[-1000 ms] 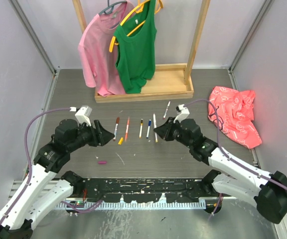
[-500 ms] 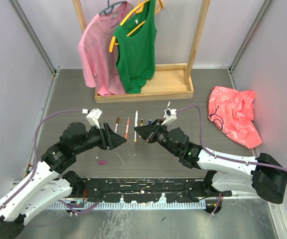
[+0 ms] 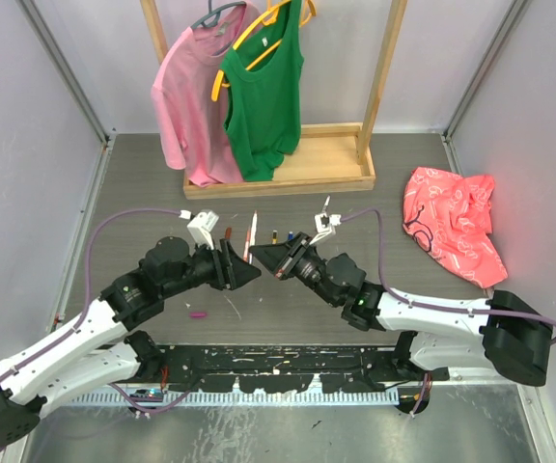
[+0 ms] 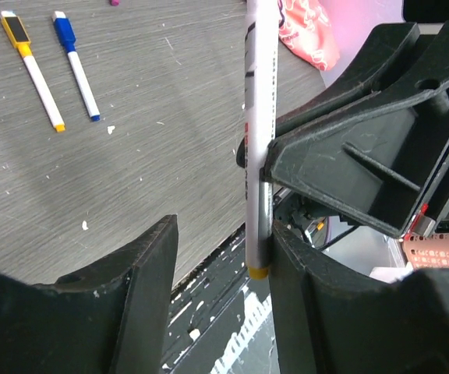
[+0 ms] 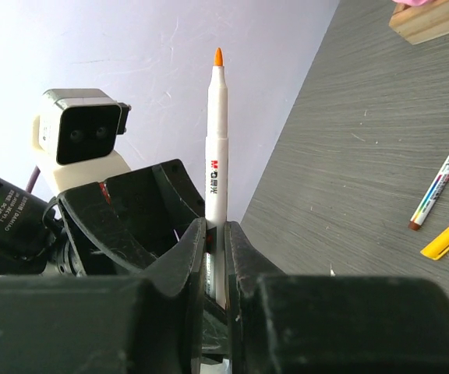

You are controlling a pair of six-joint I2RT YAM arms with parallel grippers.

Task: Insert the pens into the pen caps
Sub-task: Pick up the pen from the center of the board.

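Observation:
My right gripper (image 5: 215,230) is shut on a white pen (image 5: 216,140), which stands upright with its orange tip (image 5: 217,56) on top. In the left wrist view that pen (image 4: 259,117) hangs down between the jaws of my open left gripper (image 4: 224,234). Its yellow end (image 4: 258,272) rests against the right finger (image 4: 326,312), with a wide gap to the other finger. From above, both grippers meet mid-table, left (image 3: 246,273) and right (image 3: 264,255). More pens (image 3: 274,234) lie behind them. A yellow cap (image 5: 443,240) and a magenta cap (image 3: 198,313) lie loose.
A yellow-capped pen (image 4: 33,70) and a blue-capped pen (image 4: 75,66) lie side by side. A brown-tipped pen (image 5: 443,183) lies near the yellow cap. A wooden rack (image 3: 278,174) with pink and green shirts stands at the back. A red cloth (image 3: 452,227) lies at the right.
Both arms swung inward until the grippers met. The right gripper carried the pen left and tipped it upright. The left gripper moved right around the pen's lower end, jaws narrowing slightly.

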